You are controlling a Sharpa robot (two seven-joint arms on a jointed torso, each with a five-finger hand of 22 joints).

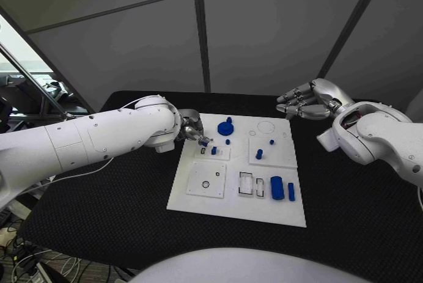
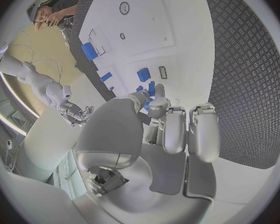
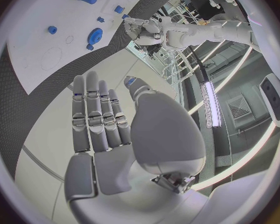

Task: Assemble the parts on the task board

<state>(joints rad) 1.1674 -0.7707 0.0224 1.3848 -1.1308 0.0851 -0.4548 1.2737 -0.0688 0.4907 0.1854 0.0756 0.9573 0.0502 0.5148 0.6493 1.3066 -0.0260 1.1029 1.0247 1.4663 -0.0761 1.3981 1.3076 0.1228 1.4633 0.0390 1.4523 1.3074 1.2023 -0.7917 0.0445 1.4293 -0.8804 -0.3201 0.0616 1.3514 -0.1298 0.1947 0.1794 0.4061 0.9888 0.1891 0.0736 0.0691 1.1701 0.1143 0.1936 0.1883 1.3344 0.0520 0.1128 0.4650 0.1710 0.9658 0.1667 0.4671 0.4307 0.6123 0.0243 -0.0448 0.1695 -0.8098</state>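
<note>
Seven blue parts (image 1: 277,187) show on the board (image 1: 264,213): two long ones near its right edge, a round knobbed one near the far edge, four small pegs mid-board. Judged light, rigid and smooth, they suit a pinch across the sides. Left hand (image 1: 195,134) pinches a peg (image 1: 213,150) near the board's left edge; right hand (image 1: 302,102) hovers released beyond the far right corner.
</note>
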